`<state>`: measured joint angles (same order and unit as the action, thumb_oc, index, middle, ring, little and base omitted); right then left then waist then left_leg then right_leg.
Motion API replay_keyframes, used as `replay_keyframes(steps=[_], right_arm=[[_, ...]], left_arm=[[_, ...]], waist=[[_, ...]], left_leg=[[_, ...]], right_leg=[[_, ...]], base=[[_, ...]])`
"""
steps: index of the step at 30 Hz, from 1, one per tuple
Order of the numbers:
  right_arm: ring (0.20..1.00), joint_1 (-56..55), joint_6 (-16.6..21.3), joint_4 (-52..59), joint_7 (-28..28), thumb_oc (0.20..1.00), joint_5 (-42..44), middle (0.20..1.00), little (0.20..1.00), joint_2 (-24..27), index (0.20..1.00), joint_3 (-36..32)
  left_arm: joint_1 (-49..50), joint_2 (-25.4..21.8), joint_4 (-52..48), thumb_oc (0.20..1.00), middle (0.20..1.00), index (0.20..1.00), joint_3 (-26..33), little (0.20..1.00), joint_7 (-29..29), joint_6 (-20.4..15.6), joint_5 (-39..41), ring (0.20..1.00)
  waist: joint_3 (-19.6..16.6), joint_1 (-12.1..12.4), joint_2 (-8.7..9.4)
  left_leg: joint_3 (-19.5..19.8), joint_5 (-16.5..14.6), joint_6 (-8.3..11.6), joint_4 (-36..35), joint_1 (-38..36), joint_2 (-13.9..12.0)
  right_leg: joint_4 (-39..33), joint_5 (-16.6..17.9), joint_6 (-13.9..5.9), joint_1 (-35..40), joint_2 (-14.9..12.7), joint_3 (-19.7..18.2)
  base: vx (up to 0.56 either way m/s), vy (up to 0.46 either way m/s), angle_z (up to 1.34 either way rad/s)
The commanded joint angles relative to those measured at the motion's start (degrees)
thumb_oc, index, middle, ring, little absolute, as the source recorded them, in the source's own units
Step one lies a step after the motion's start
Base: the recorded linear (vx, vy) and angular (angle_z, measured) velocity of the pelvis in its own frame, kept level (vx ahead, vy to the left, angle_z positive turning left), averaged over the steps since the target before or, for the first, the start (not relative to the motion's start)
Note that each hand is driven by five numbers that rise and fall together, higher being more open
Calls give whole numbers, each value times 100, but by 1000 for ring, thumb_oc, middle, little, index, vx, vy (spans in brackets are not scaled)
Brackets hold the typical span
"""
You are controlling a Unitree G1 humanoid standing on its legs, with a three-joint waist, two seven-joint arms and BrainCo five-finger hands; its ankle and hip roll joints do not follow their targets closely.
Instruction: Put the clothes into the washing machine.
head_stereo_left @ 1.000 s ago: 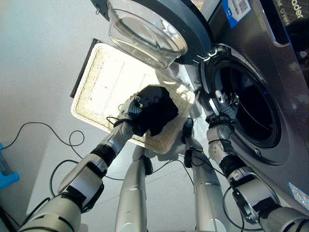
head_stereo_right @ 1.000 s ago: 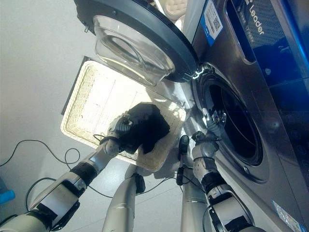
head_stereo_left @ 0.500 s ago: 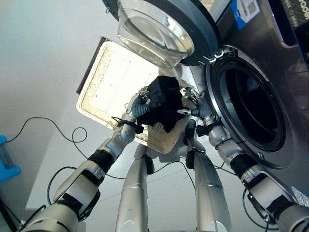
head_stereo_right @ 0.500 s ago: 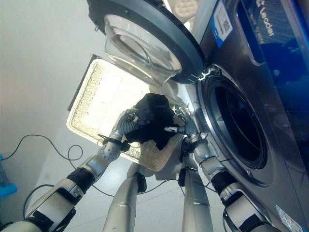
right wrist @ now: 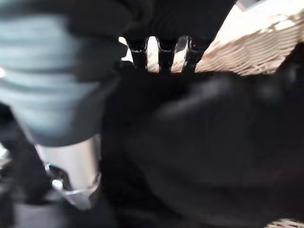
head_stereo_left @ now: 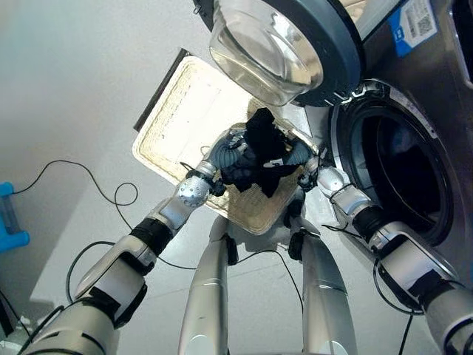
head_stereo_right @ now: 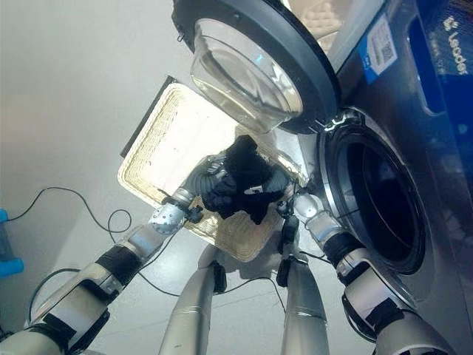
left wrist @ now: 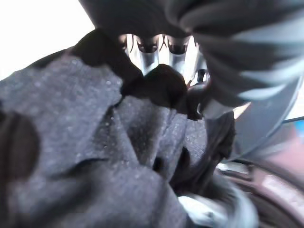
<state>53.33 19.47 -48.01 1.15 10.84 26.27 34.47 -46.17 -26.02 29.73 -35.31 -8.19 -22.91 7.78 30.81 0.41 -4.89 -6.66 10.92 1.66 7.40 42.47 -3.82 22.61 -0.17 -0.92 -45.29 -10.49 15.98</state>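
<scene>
A black garment [head_stereo_left: 262, 148] hangs bunched in the air over the near end of the wicker basket [head_stereo_left: 185, 118], held in my left hand. My left hand [head_stereo_left: 230, 146] grips it from the left, its fingers [left wrist: 156, 50] curled into the dark grey cloth [left wrist: 95, 142]. My right hand [head_stereo_left: 301, 159] is open against it on the right, a silver finger lying across the cloth. In the right wrist view its fingers [right wrist: 161, 52] sink into the black cloth [right wrist: 213, 142] in front of the basket's rim [right wrist: 256, 42]. The washing machine's dark drum opening [head_stereo_left: 403, 174] is just right of the garment.
The washer's round door [head_stereo_left: 295, 44] stands swung open above the basket and the hands. Its glass bowl bulges toward the basket. A blue object [head_stereo_left: 9, 218] sits on the floor at far left.
The left hand has lifted the black garment higher above the basket. The right hand has closed in on the cloth. The camera has shifted, so the whole scene sits differently.
</scene>
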Motion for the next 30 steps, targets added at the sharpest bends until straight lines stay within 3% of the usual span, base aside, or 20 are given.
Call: replay_keyframes(steps=[1,9,15,19,21,27,29,30], right_arm=[[1000,162,-91,35,226,1000,-61,1000,1000,-17,1000,29],[1000,218,-486,-148,754,1000,-111,1000,1000,-194,1000,83],[1000,203,-770,-290,656,1000,-203,1000,1000,-352,1000,22],[1000,260,-1367,-494,469,1000,-929,1000,1000,-473,1000,31],[1000,286,-1494,-615,465,1000,-1061,1000,1000,-503,1000,46],[1000,410,-1515,-860,288,1000,-1287,1000,1000,-606,1000,48],[200,455,-1354,-839,324,200,-1068,200,200,-649,200,29],[200,471,-1206,-809,402,200,-876,200,200,-675,200,20]], left_arm=[[-181,218,-691,200,200,200,91,200,417,-539,619,200],[-65,484,-1132,200,200,200,263,200,867,-623,1130,200],[23,677,-1490,200,200,200,407,200,1307,-482,1669,200],[63,823,-1776,200,200,200,510,200,1512,-335,1730,200],[68,864,-1824,200,200,200,530,200,1547,-308,1690,200],[71,1005,-2001,200,200,200,533,200,1773,-232,1845,200],[79,1058,-2077,200,200,200,534,200,1861,-187,1902,200],[77,1094,-2107,200,200,200,544,200,1894,-156,1926,200]], waist=[[-102,258,-47],[-102,310,-66],[-102,338,-86],[-102,363,-105],[-102,374,-112],[-102,420,-144],[-102,431,-149],[-102,436,-151]], left_leg=[[-204,-693,317,570,87,219],[-144,-695,285,577,103,282],[-125,-698,269,579,113,321],[-133,-689,256,547,87,332],[-129,-682,246,526,77,330],[-117,-677,214,501,72,357],[-117,-686,203,521,77,366],[-102,-684,199,521,74,376]], right_leg=[[326,-2,-584,-69,-7,137],[329,13,-555,-83,-22,143],[325,20,-538,-91,-15,130],[318,34,-532,-81,-15,130],[311,40,-526,-76,-11,132],[296,68,-523,-79,-11,140],[308,75,-524,-86,-18,146],[296,88,-522,-81,-17,147]], base=[[29,-18,3],[21,-14,5],[7,-6,2],[5,-3,2],[0,0,0],[0,0,0],[0,0,0],[0,0,0]])
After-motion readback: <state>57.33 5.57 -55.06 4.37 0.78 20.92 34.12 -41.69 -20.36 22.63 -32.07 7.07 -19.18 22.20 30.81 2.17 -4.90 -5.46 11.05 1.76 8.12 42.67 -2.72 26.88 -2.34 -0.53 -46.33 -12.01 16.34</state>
